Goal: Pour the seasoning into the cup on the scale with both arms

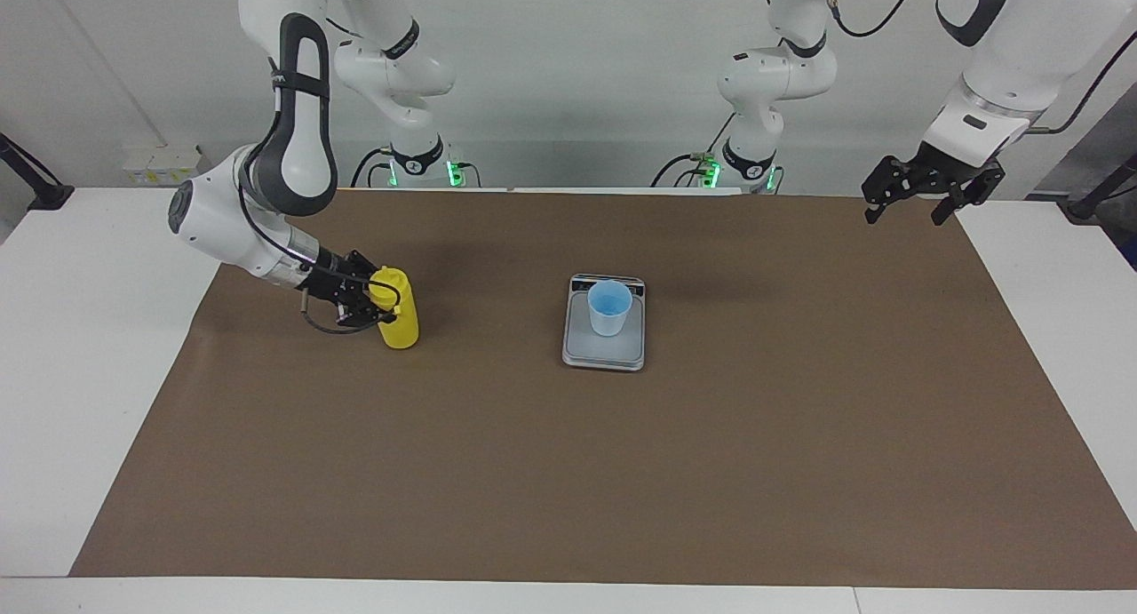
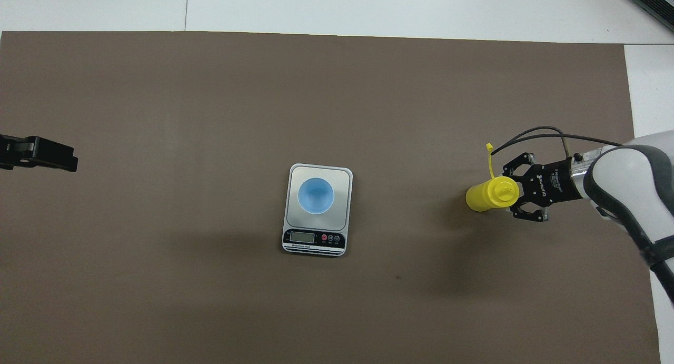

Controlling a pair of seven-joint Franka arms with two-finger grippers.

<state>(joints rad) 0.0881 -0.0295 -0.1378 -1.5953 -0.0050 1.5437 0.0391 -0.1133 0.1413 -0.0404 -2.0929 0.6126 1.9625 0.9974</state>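
A: Right gripper [image 1: 371, 299] status?

B: Low at the right arm's end of the table; its fingers [image 2: 521, 161] are spread to either side of the seasoning bottle [image 1: 398, 313], near its top; cannot tell whether they press on it; bottle upright on the brown mat [image 1: 568, 472], yellow cap strap sticking out to one side.

A: Cup and scale?

B: Scale [image 1: 604, 352] mid-mat, well apart from the bottle, display strip at the end nearer the robots; blue cup [image 1: 609, 307] upright on its weighing plate, near the middle.

A: Left gripper [image 1: 915, 198]?

B: Waiting, raised over the mat's edge at the left arm's end; fingers apart, released, nothing between them.
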